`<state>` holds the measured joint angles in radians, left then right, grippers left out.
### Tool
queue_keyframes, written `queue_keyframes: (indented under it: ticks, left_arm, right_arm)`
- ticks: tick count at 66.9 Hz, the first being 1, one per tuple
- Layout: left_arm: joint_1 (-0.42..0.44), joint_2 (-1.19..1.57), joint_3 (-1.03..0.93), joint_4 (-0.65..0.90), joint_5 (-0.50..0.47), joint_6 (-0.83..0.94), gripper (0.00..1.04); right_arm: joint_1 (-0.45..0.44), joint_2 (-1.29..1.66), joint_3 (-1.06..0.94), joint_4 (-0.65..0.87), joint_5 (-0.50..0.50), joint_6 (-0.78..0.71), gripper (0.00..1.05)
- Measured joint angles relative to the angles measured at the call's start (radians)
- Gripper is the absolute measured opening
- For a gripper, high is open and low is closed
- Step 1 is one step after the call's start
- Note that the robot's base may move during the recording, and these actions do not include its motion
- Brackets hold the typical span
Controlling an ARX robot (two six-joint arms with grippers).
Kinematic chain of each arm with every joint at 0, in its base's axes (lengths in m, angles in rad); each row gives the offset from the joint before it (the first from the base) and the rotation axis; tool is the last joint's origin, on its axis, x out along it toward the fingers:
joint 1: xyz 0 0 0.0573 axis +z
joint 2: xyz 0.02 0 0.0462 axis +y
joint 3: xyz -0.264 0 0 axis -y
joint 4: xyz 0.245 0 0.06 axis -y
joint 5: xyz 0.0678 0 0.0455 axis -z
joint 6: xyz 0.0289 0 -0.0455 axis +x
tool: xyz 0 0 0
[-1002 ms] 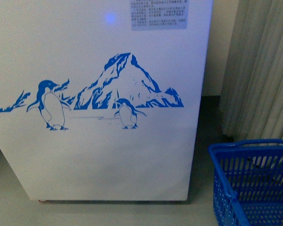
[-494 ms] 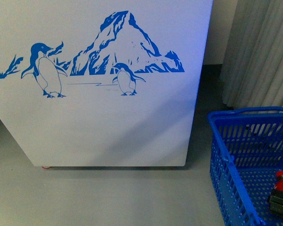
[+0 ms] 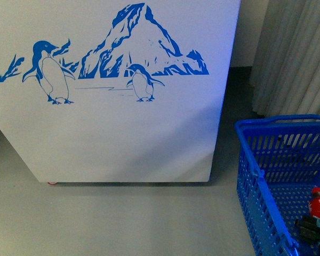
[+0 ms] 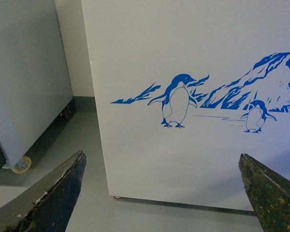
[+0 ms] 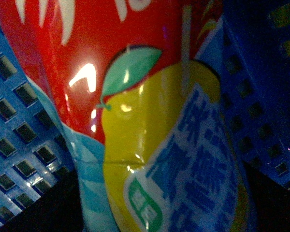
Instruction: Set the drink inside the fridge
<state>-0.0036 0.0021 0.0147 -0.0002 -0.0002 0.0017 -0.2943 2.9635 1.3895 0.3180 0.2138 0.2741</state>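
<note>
I see the fridge (image 3: 149, 138): flat, smooth white front, blue penguin picture (image 3: 53, 72) | blue plastic basket (image 3: 256, 176), full of holes, right of the fridge | drink (image 3: 319, 205) inside it, round red cap, shiny red label | left fingers (image 4: 58, 193) wide apart, empty | right fingers (image 3: 309, 230) dark, just under the drink, I cannot tell their grip

Red-capped drink (image 3: 319, 206) sits in blue basket (image 3: 253, 186), right of white penguin-decorated fridge (image 3: 122, 138).
</note>
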Motion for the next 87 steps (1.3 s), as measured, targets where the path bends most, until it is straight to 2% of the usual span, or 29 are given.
queue_keyframes:
  ticks: [16,23,29,37,46,53,59,69,80,87]
  left_arm:
    - [0.000,0.000,0.000,0.000,0.000,0.000,0.97]
    - [0.000,0.000,0.000,0.000,0.000,0.000,0.97]
    - [0.000,0.000,0.000,0.000,0.000,0.000,0.97]
    - [0.000,0.000,0.000,0.000,0.000,0.000,0.97]
    - [0.000,0.000,0.000,0.000,0.000,0.000,0.97]
    - [0.000,0.000,0.000,0.000,0.000,0.000,0.97]
    - [0.000,0.000,0.000,0.000,0.000,0.000,0.97]
    - [0.000,0.000,0.000,0.000,0.000,0.000,0.97]
    - [0.000,0.000,0.000,0.000,0.000,0.000,0.97]
    - [0.000,0.000,0.000,0.000,0.000,0.000,0.97]
  right_arm:
    - [0.033,-0.133,-0.172,0.081,-0.069,0.009,0.49]
    - [0.076,-0.253,-0.291,0.176,-0.068,-0.032,0.43]
    - [0.122,-0.450,-0.423,0.272,-0.108,-0.052,0.42]
    - [0.171,-0.758,-0.562,0.293,-0.144,-0.079,0.41]
    - [0.199,-1.112,-0.673,0.215,-0.163,-0.100,0.41]
    - [0.216,-1.456,-0.735,0.076,-0.158,-0.113,0.41]
    - [0.248,-1.811,-0.742,-0.080,-0.149,-0.110,0.41]
    - [0.314,-2.103,-0.736,-0.166,-0.117,-0.110,0.41]
    - [0.434,-2.339,-0.732,-0.245,0.001,-0.119,0.41]
    - [0.547,-2.461,-0.739,-0.284,0.140,-0.139,0.41]
